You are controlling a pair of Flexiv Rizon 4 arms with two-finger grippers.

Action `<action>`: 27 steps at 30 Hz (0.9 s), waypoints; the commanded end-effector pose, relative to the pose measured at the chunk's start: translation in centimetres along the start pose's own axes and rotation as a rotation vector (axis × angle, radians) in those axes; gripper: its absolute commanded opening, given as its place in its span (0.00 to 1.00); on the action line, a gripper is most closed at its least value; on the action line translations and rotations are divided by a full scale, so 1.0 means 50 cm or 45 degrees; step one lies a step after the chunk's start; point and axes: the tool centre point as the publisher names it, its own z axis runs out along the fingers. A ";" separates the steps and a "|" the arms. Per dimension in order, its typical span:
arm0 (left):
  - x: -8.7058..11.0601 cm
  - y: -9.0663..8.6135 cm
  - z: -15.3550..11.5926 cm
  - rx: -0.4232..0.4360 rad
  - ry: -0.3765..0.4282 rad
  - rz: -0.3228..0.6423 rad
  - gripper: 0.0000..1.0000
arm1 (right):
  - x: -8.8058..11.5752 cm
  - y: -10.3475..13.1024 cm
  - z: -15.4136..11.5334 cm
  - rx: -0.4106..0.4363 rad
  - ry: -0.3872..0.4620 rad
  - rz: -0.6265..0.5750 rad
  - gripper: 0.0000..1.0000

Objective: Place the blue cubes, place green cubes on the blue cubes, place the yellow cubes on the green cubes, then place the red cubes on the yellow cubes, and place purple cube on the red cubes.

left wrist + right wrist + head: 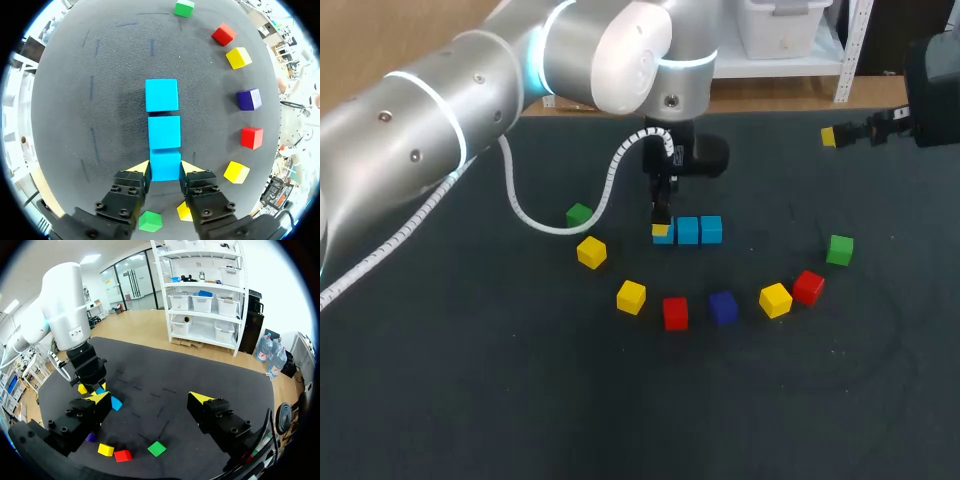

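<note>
My left gripper grips the end blue cube of a row of three on the dark table, loose coloured cubes arcing nearby, while my right gripper hangs with fingers spread wide, well apart.

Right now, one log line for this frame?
left gripper: shut on blue cube, end of blue row | right gripper: open, empty | green cubes: not stacked
</note>
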 end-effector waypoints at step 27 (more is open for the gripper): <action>0.105 -0.031 -0.074 -0.099 -0.075 -0.175 1.00 | 0.001 0.003 -0.002 0.009 0.000 0.000 1.00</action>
